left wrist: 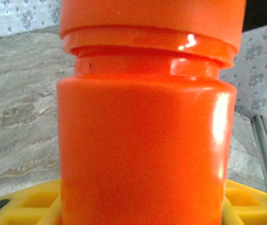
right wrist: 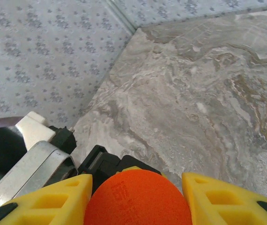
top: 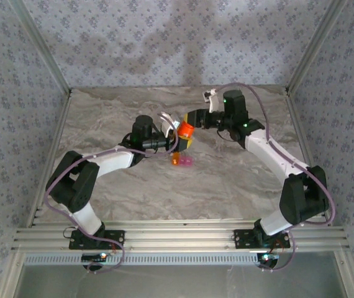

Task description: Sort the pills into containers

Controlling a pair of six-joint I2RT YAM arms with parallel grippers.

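Right wrist view: my right hand (right wrist: 137, 190) clamped the cap (right wrist: 138, 208) between its fingers (right wrist: 44, 201); my left hand (left wrist: 138, 211) gripped the bottle (left wrist: 143, 140), likely for unscrewing.

Over the grey marbled tabletop (top: 133, 192), the left gripper (top: 178, 140) and right gripper (top: 192, 119) both clasp an orange-red cylindrical plastic bottle (top: 185, 130), with tiny joined orange-and-pink translucent containers (top: 182, 161) just beside it.
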